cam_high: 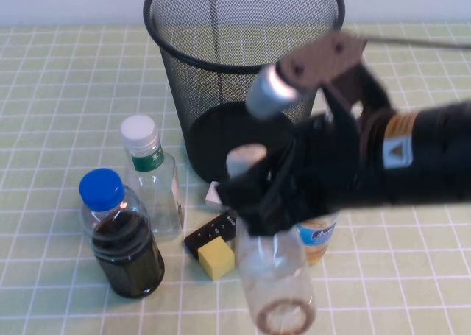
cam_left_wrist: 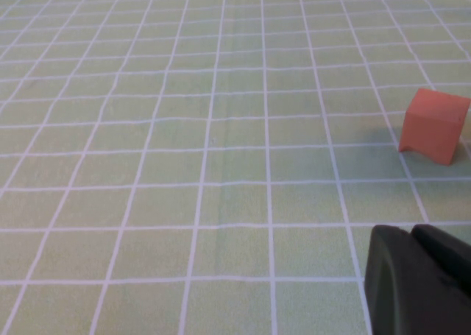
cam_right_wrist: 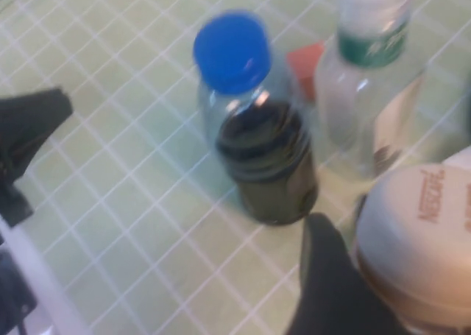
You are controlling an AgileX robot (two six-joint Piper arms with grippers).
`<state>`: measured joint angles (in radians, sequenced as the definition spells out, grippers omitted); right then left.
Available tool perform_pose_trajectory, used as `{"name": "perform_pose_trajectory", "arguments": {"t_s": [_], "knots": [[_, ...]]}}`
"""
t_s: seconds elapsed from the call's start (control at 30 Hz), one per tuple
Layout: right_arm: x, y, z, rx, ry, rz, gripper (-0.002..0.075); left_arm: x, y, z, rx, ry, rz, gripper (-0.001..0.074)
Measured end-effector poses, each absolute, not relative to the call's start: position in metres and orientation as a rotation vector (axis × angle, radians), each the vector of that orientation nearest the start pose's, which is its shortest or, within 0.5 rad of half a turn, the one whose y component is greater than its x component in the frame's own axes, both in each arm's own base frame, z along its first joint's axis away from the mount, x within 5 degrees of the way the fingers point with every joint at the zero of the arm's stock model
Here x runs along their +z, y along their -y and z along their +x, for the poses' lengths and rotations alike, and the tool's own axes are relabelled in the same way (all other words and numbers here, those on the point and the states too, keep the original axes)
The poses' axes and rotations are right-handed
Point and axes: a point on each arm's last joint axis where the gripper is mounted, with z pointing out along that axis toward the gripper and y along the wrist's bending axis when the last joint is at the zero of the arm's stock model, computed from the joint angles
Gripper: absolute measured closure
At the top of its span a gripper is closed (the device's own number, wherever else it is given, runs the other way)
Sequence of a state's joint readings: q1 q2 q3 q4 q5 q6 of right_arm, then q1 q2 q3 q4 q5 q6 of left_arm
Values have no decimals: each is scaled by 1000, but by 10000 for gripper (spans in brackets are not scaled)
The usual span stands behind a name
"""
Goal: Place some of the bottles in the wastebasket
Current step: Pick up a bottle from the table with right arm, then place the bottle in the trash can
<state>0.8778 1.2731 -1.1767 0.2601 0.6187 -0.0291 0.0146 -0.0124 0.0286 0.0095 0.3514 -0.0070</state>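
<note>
My right gripper is shut on the neck of the small clear bottle and holds it above the table, tilted with its base toward the camera. Its white cap fills a corner of the right wrist view beside a dark finger. The taller bottle with the green neck label stands left of the black mesh wastebasket, and also shows in the right wrist view. My left gripper is out of the high view and hangs shut and empty over bare cloth.
A blue-capped bottle of dark liquid stands at the front left. An amber bottle is half hidden behind my right arm. A yellow block and a black remote control lie between the bottles. An orange block lies near my left gripper.
</note>
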Motion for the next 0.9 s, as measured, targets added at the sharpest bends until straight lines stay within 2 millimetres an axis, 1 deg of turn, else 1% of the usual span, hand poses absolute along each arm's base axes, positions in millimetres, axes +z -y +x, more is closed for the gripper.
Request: {"name": "perform_pose_trajectory", "arguments": {"t_s": [0.1,0.17,0.33,0.37,0.4,0.47,0.6,0.67,0.77,0.9], "knots": [[403,-218,170,688,-2081,-837,732,173,-1,53,15,-1851,-14,741],[427,-217,175,648,-2026,-812,732,173,-1,53,15,-1851,-14,741],[480,-212,186,552,-1883,-703,732,173,-1,53,15,-1851,-14,741],[489,-211,189,530,-1852,-684,424,173,-1,53,15,-1851,-14,741],[496,-211,192,506,-1828,-668,732,173,-1,53,15,-1851,-14,741],[513,-212,199,463,-1771,-629,732,173,-1,53,15,-1851,-14,741],[533,-219,220,391,-1697,-551,732,173,-1,53,15,-1851,-14,741],[538,-222,237,365,-1685,-508,732,173,-1,53,15,-1851,-14,741],[534,-221,269,323,-1701,-440,732,173,-1,53,15,-1851,-14,741],[509,-222,318,318,-1786,-373,732,173,-1,53,15,-1851,-14,741]]}}
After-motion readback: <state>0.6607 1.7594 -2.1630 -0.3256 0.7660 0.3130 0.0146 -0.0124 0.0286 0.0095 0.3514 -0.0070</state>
